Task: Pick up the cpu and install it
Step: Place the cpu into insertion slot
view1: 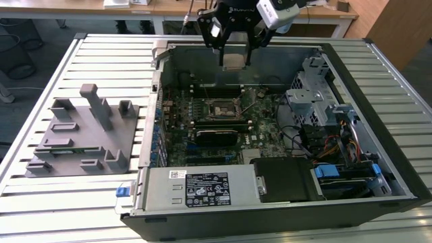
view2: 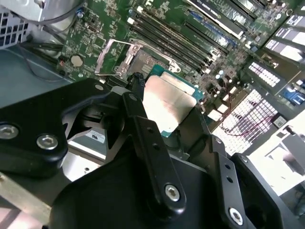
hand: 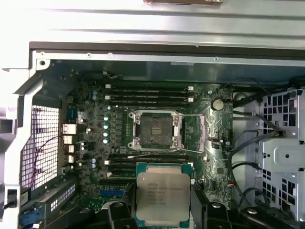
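cpu [hand: 163, 193] held in the air by the gripper [view1: 234, 53], silver metal top facing the first wrist camera, green rim visible. The gripper's fingers [hand: 119, 215] are closed against two opposite edges of the cpu, which lies flat between them. In the exterior view it hangs over the far side of the open computer case [view1: 381, 109], high above the board and touching nothing else.

Inside the case:
- The motherboard [view1: 177, 142] lies flat on the bottom.
- The socket [hand: 155, 130] sits mid-board and is empty, with contacts bare.
- Its load plate [hand: 193, 131] is swung open to one side.
- Memory slots [hand: 147, 93] run along two sides of the socket.
- The power supply [view1: 199, 187] fills the near corner.
- The drive cage [view1: 317, 98] and loose cables [view1: 331, 147] are at the exterior view's right.

The space straight above the socket is open. Case walls ring the board on all sides.

The case rests on a slatted metal table [view1: 101, 55]. A grey fixture [view1: 81, 136] with upright posts stands at the exterior view's left, apart from the case.
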Available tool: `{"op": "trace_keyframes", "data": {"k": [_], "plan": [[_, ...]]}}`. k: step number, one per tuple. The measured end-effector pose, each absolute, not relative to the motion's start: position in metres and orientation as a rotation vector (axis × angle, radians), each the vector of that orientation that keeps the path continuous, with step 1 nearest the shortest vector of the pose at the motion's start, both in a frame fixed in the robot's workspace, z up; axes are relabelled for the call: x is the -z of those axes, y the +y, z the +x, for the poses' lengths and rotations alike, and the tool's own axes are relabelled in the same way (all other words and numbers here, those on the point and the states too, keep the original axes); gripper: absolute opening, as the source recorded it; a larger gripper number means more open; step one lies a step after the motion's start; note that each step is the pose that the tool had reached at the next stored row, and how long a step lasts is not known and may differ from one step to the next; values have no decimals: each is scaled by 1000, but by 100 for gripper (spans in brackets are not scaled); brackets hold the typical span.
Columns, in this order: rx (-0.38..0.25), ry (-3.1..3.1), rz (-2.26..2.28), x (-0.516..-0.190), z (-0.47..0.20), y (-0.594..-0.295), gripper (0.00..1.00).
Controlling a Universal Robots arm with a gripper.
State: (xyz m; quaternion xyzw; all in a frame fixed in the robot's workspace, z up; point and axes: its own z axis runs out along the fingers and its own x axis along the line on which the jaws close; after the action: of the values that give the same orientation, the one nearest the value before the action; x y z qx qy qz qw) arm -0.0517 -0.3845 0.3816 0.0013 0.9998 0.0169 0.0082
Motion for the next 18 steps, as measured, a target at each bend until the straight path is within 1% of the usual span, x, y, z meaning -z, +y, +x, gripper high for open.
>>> {"op": "trace_keyframes", "data": {"k": [18], "plan": [[-46, 3098, 378, -379, -52, -382, 54]]}}
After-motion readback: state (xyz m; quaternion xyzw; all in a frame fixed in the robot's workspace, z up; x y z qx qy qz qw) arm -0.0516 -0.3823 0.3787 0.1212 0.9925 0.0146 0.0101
